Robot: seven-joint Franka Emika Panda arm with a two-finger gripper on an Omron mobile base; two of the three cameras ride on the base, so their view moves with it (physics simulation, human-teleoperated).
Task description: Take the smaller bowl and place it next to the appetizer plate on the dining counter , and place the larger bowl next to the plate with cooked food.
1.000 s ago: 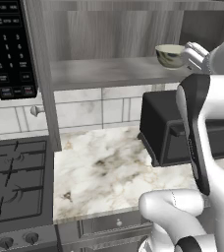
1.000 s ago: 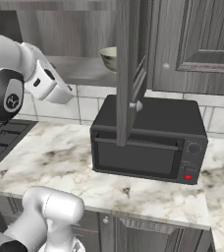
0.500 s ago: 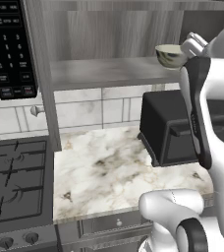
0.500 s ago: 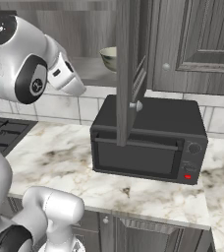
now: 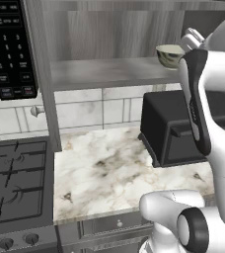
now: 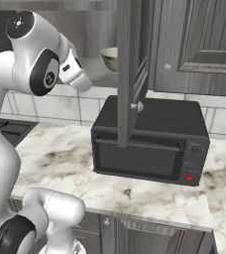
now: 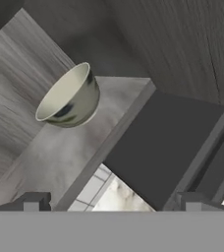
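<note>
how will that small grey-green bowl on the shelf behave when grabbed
The smaller bowl looks rigid and glazed, so probably slippery between the fingers. Its rounded sides and narrow foot suggest it may tip or skid along the shelf if nudged off-centre.

The keypad (image 5: pixel 8 47) on the black microwave, well left of the tool, bore white button markings too small to read.

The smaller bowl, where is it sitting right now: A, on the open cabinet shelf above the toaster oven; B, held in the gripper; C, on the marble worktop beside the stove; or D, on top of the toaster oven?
A: the smaller bowl rests on the grey cabinet shelf, above the black toaster oven, and the open gripper is short of it.
</note>
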